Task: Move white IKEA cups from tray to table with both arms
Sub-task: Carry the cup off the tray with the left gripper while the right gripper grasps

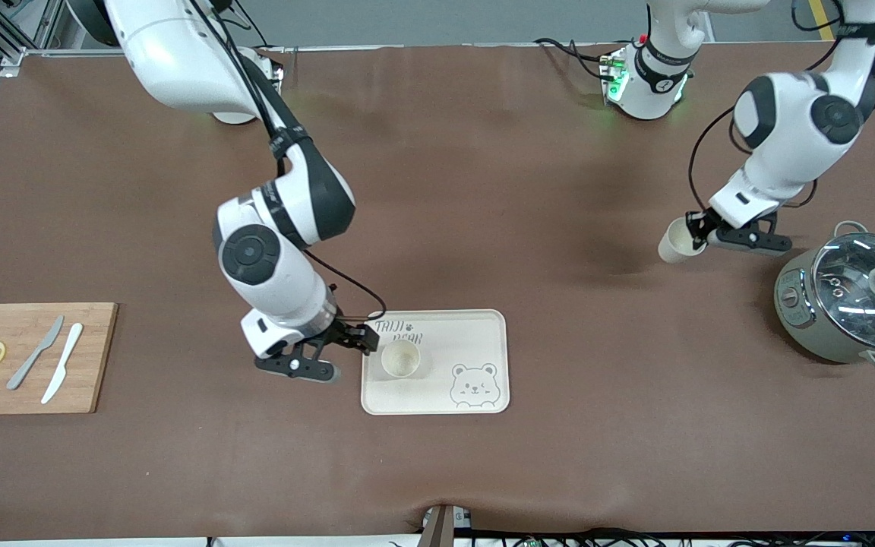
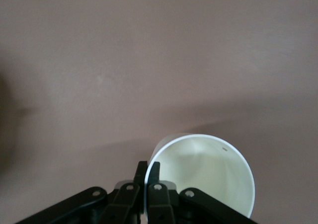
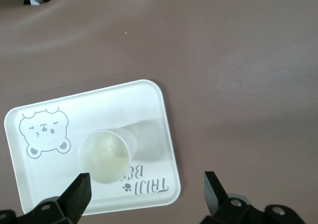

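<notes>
Cups sit well apart in the front view. One white cup [image 1: 401, 358] stands upright on the bear tray [image 1: 483, 334], just beside the right gripper [image 1: 365, 339], whose wide-open fingers hold nothing and hang high at the tray's edge toward the right arm's end of the table. The right arm bends steeply down from its base, forearm near vertical. The other cup [image 1: 677, 241] is tilted in the air, pinched at its rim by the left gripper [image 1: 699, 228] over bare table beside the lidded pot [image 1: 851, 296]. A cutting board [image 1: 27, 357] lies at the right arm's end.

From the left wrist, the closed fingers [image 2: 151, 177] clamp the cup wall [image 2: 208, 174]; the cup's base is cut off, and it probably hangs clear of the table.

From the right wrist, two spread fingertips [image 3: 79, 189] stand apart with the tray's cup [image 3: 104, 157] lying between and past them, untouched as far as shows.
</notes>
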Motion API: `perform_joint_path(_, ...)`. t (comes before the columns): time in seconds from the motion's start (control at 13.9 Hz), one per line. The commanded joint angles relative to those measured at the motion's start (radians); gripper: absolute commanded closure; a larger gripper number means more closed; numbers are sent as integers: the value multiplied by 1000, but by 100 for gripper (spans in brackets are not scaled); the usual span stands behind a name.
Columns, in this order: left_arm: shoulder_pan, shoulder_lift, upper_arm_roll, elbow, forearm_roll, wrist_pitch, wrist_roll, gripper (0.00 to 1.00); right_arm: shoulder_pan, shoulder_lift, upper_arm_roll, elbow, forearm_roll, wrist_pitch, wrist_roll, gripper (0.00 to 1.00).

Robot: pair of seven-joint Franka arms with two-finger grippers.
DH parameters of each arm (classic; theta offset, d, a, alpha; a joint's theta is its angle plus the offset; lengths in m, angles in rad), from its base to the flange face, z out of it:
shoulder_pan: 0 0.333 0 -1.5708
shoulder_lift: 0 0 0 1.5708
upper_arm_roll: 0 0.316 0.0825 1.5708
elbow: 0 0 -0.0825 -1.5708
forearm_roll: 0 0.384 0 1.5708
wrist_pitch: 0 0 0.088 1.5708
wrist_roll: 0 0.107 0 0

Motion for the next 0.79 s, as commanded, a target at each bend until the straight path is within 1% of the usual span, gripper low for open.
perform_joint_path(0.0, -1, 94, -6, 16, -15, 94, 15, 100, 29, 85, -11, 88, 6, 39, 16, 0)
perform_joint_path(0.14, -2, 126, -7, 25, -18, 111, 15, 100, 38, 116, -11, 91, 6, 70, 15, 0)
perform_joint_path(0.29, -2, 137, -7, 31, -20, 111, 17, 100, 53, 142, -12, 89, 4, 101, 15, 0)
perform_joint_path(0.5, -1, 163, -9, 40, -23, 111, 18, 100, 54, 150, -14, 89, 1, 101, 2, 0)
perform_joint_path(0.72, -7, 203, -33, 76, -75, 113, 18, 100, 52, 148, -12, 88, -31, 84, -54, 0)
